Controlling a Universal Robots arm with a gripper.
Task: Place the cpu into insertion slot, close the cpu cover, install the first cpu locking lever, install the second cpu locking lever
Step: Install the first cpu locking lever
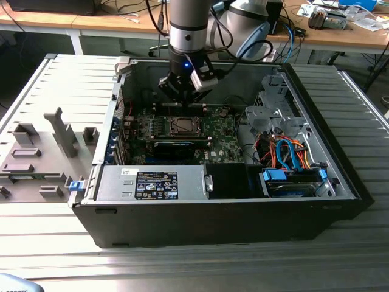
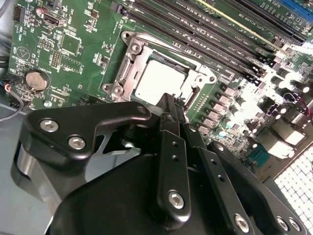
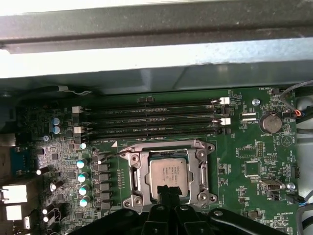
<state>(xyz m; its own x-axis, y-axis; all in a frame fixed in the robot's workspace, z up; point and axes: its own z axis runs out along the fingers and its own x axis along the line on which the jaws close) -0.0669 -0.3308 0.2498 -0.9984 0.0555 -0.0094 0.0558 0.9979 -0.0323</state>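
Note:
The cpu [image 3: 168,172], a small silver-grey square chip, lies flat in the socket on the green board; the insertion slot's pin field is hidden beneath it. The cpu cover [image 3: 139,171], a silvery window frame, lies down around the chip [image 2: 159,81]. Along one side of the socket runs a thin metal lever rod [image 2: 166,47]; whether it is latched I cannot tell. My gripper [image 2: 168,104] hangs just above the socket's edge, black fingers shut together and holding nothing. In the exterior view the gripper [image 1: 182,91] sits over the socket [image 1: 182,126] inside the open computer case.
Long black memory slots [image 3: 151,120] run beside the socket, and a coin battery [image 3: 270,122] sits nearby. The case wall [image 3: 156,58] rises behind them. A drive cage with orange and blue cables [image 1: 292,152] and a power supply [image 1: 152,182] crowd the case. A grey fixture tray [image 1: 36,158] lies outside.

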